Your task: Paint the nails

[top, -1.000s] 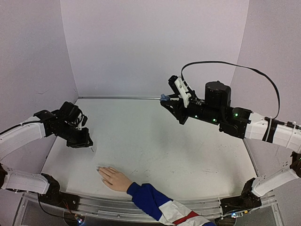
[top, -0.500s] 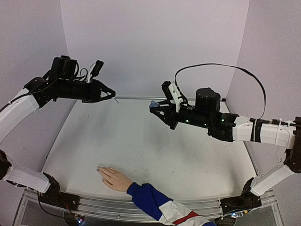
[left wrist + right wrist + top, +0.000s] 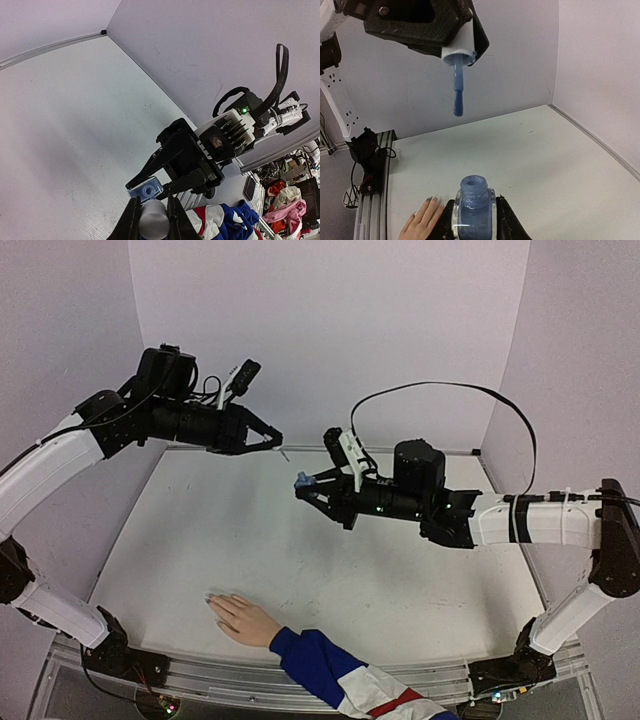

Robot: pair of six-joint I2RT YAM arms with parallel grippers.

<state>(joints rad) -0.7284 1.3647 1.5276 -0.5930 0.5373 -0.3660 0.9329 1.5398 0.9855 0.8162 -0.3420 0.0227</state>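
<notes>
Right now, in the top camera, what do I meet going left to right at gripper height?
Left gripper holding the brush → blue bottle in the right gripper → black motor. The hand lies below the left gripper, so it is left out.

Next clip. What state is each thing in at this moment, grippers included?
Small blue nail-polish bottle: uncapped, neck open, held in the right gripper.
White cap with blue brush: off the bottle, brush exposed, held in the left gripper.
Pale flesh-coloured hand with blue, white and red sleeve: flat, palm down, on the white table.
Nails: too small to tell whether painted.
Left gripper: shut on the cap.
Right gripper: shut on the bottle.
</notes>
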